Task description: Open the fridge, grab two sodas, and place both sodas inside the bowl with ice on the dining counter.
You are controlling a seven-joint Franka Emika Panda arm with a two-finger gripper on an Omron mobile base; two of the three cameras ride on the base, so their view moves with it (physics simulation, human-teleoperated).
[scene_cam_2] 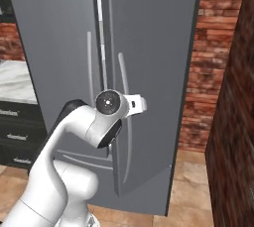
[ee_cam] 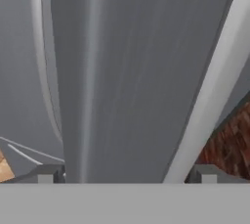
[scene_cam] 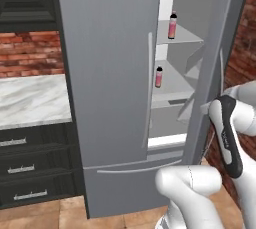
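Observation:
The grey fridge (scene_cam: 110, 73) has its left door shut and its right door (scene_cam: 215, 48) swung partly out. Through the gap I see two pink sodas: one (scene_cam: 172, 26) on an upper shelf, the other (scene_cam: 159, 77) on the shelf below. My gripper (scene_cam_2: 138, 103) is at the right door's long handle (scene_cam_2: 122, 75), at mid height. In the hand view my gripper (ee_cam: 126, 176) is open, its fingertips (ee_cam: 46, 174) wide apart. The pale handle (ee_cam: 210, 86) runs slantwise between them, close to the right tip, against the door's face (ee_cam: 132, 71). The bowl and dining counter are out of view.
Dark drawer cabinets (scene_cam: 30, 168) with a marble top (scene_cam: 30, 98) stand left of the fridge. A red brick wall (scene_cam_2: 208, 72) is to its right, and a dark panel (scene_cam_2: 238, 122) rises close at the far right. The floor is tan tile (scene_cam_2: 193, 191).

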